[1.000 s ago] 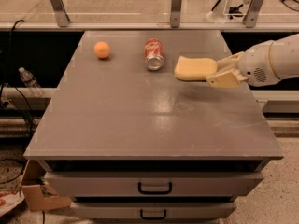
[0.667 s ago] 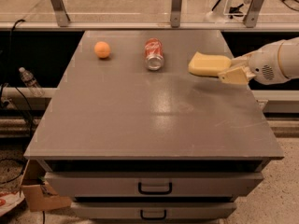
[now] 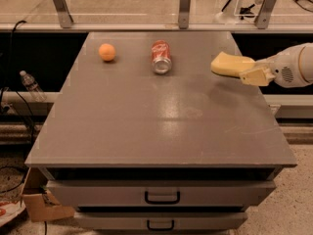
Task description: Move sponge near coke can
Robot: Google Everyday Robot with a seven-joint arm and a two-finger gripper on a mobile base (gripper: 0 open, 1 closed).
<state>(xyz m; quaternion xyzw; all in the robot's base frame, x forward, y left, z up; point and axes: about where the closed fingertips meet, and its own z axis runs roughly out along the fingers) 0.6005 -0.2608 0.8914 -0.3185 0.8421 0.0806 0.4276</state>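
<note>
The pale yellow sponge (image 3: 230, 64) hangs in the air above the right side of the grey table (image 3: 161, 131). My gripper (image 3: 247, 73) comes in from the right edge and is shut on the sponge's right end. The red coke can (image 3: 161, 57) lies on its side near the table's back middle, with its silver end facing the camera. The sponge is to the right of the can, with a wide gap between them.
A round orange fruit (image 3: 107, 52) sits at the back left of the table. Metal posts (image 3: 185, 6) and a rail run behind the back edge. Drawers (image 3: 162, 198) are below the front edge. A plastic bottle (image 3: 30, 85) lies off the table at the left.
My gripper has drawn back to the right with the sponge in it, away from the coke can. The can and the orange have not moved.
</note>
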